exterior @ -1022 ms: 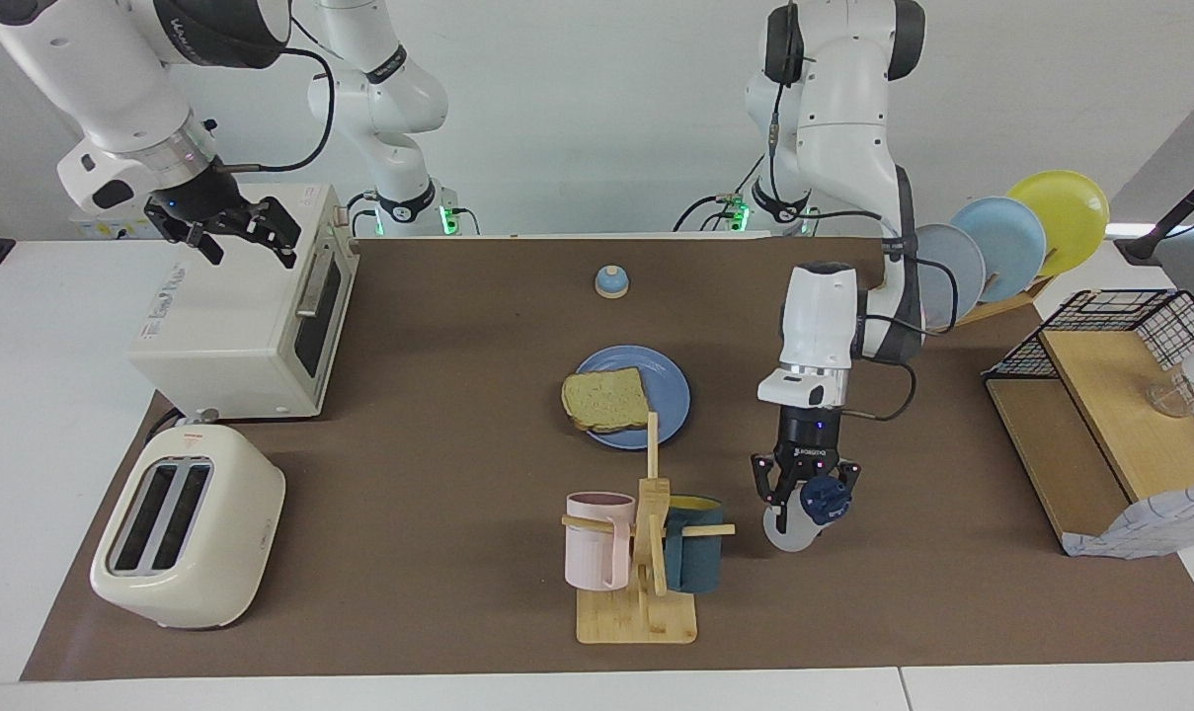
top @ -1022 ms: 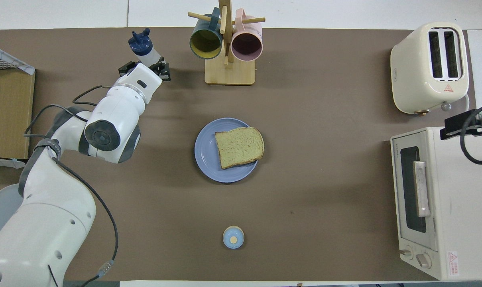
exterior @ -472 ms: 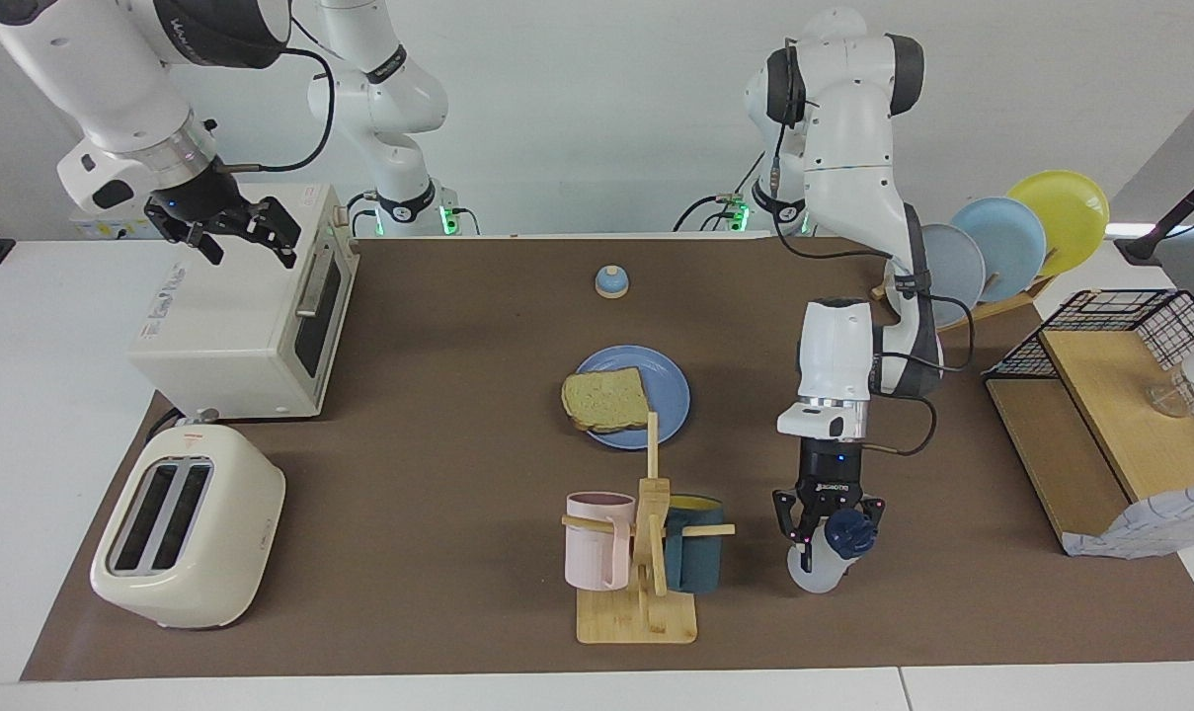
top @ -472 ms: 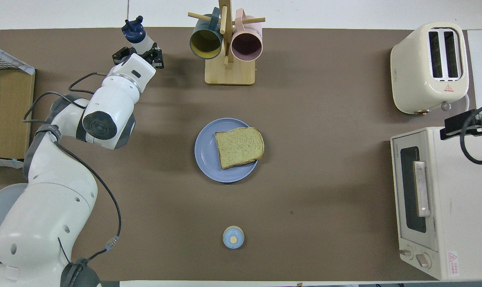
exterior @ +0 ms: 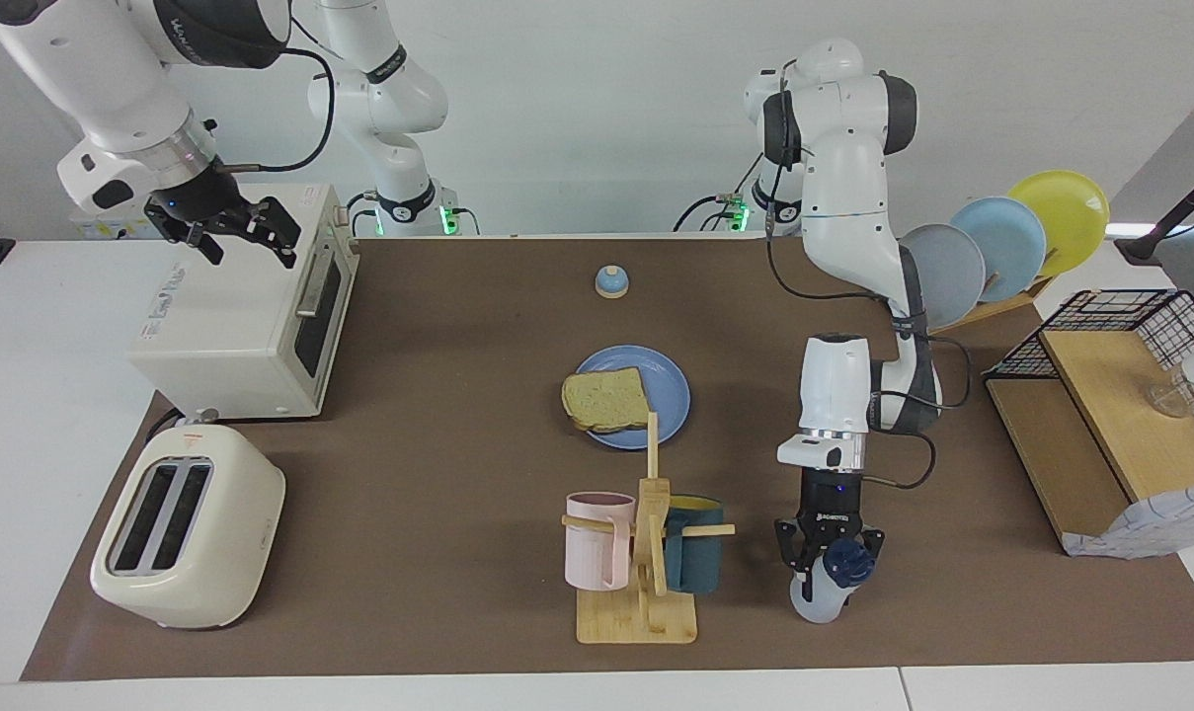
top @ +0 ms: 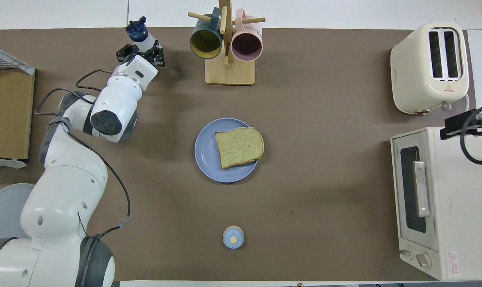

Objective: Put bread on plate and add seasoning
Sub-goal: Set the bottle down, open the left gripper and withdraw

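The square slice of pale tan bread (exterior: 606,399) with its darker crust is already laid on the round, flat, medium-blue plate (exterior: 671,380), overhanging the rim at about nine o'clock in the facing view; that first step is judged done. The seasoning, a small translucent white plastic bottle with a navy-blue cap (exterior: 826,589), is found toward five o'clock from the plate, beside the wooden mug stand (exterior: 639,592) with its pink and dark teal mugs. It is clasped by the left gripper (exterior: 820,565), whose fingers are closed on its upper body; its base appears to be at or just above the brown table mat (exterior: 438,474). Whether seasoning has been shaken over the bread cannot be told; nothing is seen on the slice. The right gripper (exterior: 244,233) is held spread wide and empty over the white toaster oven (exterior: 241,316), at ten o'clock from the plate, where that arm waits.
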Action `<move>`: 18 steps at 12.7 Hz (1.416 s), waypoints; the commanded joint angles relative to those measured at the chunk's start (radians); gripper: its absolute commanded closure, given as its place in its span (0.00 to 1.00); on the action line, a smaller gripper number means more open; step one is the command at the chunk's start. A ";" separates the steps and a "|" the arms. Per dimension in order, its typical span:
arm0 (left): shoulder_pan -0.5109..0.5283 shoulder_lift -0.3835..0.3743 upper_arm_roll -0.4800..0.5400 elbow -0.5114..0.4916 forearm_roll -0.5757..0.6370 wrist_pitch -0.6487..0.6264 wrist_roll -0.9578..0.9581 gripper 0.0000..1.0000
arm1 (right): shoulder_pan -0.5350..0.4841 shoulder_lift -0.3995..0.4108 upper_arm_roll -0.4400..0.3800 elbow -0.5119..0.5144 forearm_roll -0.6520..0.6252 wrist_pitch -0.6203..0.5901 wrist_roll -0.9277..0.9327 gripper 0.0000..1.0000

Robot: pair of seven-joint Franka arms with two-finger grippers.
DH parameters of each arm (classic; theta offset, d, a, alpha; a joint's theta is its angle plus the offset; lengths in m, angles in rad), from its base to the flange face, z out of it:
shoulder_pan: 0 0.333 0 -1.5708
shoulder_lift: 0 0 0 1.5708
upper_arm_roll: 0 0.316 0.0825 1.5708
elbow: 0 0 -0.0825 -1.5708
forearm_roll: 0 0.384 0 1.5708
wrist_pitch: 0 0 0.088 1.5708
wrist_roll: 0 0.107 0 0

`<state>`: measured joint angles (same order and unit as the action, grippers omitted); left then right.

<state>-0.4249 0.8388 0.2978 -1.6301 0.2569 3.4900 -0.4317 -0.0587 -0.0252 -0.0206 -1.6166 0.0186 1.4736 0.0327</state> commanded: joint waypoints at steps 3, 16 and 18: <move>-0.006 0.010 -0.006 0.000 0.016 0.011 0.008 1.00 | -0.013 -0.012 0.004 -0.006 0.015 -0.010 -0.022 0.00; -0.009 -0.077 -0.008 -0.172 0.018 0.009 -0.005 0.00 | -0.013 -0.012 0.004 -0.006 0.015 -0.010 -0.022 0.00; -0.014 -0.157 -0.009 -0.270 0.019 0.009 -0.005 0.00 | -0.013 -0.012 0.004 -0.006 0.015 -0.010 -0.022 0.00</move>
<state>-0.4312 0.8005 0.2876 -1.7584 0.2607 3.4969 -0.4310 -0.0587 -0.0252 -0.0206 -1.6166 0.0186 1.4736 0.0327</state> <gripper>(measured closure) 0.000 0.000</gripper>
